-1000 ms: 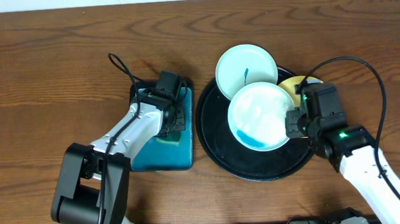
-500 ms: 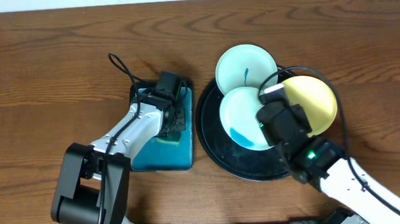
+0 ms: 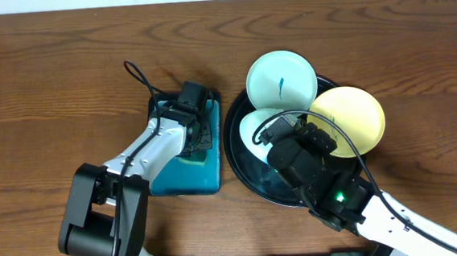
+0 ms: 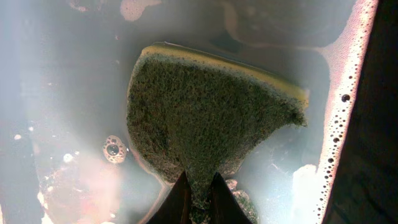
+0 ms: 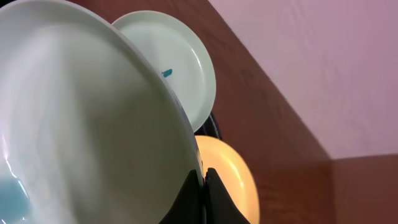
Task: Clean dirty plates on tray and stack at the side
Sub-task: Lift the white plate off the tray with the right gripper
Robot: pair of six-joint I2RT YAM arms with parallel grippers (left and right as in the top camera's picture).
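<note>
Overhead, the brown wooden table (image 3: 47, 76) carries a rectangular black tray with teal water inside (image 3: 176, 180) left of its middle, and the left gripper (image 3: 191, 147) reaches down into it. The left wrist view shows that gripper's two dark fingers pinched tight on the lower tip of a yellow sponge with a dark green scouring face (image 4: 205, 112), which sits in cloudy, foamy water. Just to the right of this tray lies the large round black tray (image 3: 244, 171). A pale mint round plate with a small blue streak (image 3: 281, 77) rests across that tray's far rim. Nearer, a second pale mint plate (image 3: 253, 130) shows over the tray's left half, mostly hidden by the right arm. In the right wrist view the right gripper (image 5: 202, 180) is clamped on this plate's rim, the plate filling the frame's left side with a blue-green tinge at the lower corner. A pale yellow round plate (image 3: 353, 119) overhangs the round tray's right rim, just beside the streaked plate.
</note>
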